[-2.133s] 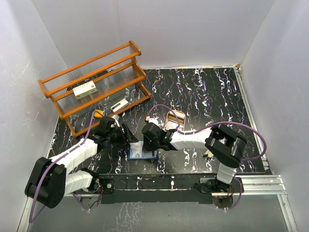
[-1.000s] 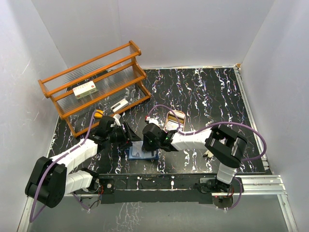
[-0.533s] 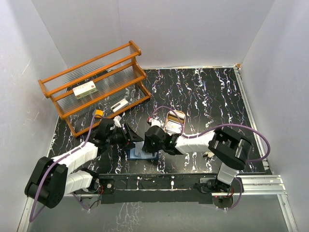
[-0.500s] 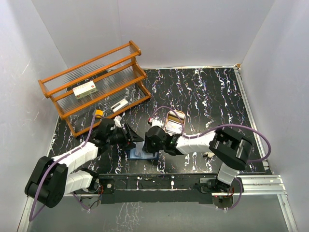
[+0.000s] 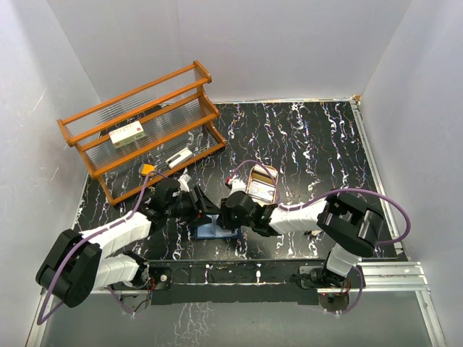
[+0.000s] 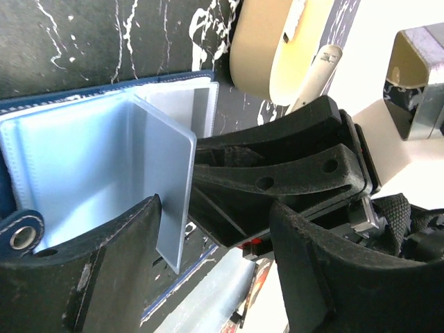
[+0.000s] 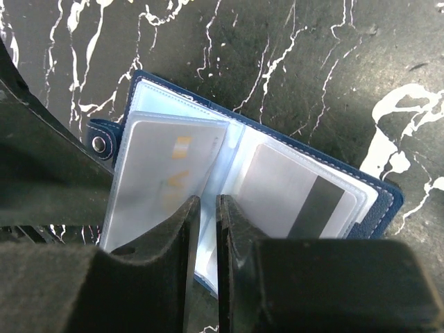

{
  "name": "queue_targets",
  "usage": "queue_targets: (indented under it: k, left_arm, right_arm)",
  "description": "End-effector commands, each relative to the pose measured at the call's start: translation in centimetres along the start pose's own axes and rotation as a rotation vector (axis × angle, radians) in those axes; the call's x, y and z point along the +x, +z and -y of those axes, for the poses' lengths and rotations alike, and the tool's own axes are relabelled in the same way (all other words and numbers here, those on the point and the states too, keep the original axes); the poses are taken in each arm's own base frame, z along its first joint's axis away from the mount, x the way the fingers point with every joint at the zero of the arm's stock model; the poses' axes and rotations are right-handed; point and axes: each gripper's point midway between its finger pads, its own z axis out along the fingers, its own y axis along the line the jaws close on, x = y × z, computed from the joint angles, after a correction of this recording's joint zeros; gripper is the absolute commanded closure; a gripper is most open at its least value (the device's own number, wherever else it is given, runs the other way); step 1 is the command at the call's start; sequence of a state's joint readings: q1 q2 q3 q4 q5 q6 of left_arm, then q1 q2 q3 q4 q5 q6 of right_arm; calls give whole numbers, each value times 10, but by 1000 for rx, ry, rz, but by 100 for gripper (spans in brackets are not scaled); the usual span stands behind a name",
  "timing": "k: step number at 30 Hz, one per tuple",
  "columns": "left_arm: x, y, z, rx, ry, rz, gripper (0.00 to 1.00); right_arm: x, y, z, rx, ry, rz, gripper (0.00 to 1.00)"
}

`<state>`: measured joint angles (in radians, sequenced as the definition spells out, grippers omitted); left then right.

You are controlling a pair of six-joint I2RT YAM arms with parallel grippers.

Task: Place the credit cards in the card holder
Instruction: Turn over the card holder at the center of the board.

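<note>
The card holder (image 5: 215, 231) lies open near the front edge, navy outside and light blue inside (image 7: 385, 201). One greyish credit card (image 7: 166, 173) with orange marks sits in a clear sleeve on its left half. Another credit card (image 7: 298, 194) with a dark stripe sits in the right pocket. My right gripper (image 7: 208, 205) hangs over the fold, its jaws a narrow slit apart with nothing between them. The left gripper (image 6: 215, 277) is open; one of its fingers (image 6: 90, 277) rests by the holder's snap, beside an upright sleeve (image 6: 173, 194). In the top view the left gripper (image 5: 201, 206) and right gripper (image 5: 228, 217) meet over the holder.
An oval tan tray (image 5: 262, 183) sits just behind the right gripper. The orange wooden rack (image 5: 141, 130) at the back left carries a white box with red marks (image 5: 127, 134). A small white item (image 5: 179, 157) and a yellow piece (image 5: 147, 170) lie by the rack's foot.
The right gripper's jaws have parted from shut to a slit and it has stayed low over the holder. The left gripper has shifted right, closer to the holder.
</note>
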<state>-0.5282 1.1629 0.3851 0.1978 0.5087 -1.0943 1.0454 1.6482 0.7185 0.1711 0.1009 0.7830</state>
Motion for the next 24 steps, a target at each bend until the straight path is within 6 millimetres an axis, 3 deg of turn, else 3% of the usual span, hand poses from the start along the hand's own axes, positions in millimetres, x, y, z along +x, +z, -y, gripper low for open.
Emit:
queue_targets:
  k: [1, 4, 15, 24]
  left_arm:
    - [1, 2, 21, 55, 0, 4, 38]
    - [4, 3, 22, 78, -25, 18, 38]
    - [2, 7, 20, 47, -7, 21, 38]
    - [3, 10, 23, 57, -11, 15, 39]
  right_arm:
    - [-7, 0, -16, -124, -51, 69, 84]
    - [-12, -4, -21, -163, -55, 106, 84]
    - [-22, -23, 7, -47, -129, 152, 77]
    - [-27, -36, 10, -30, -129, 148, 75]
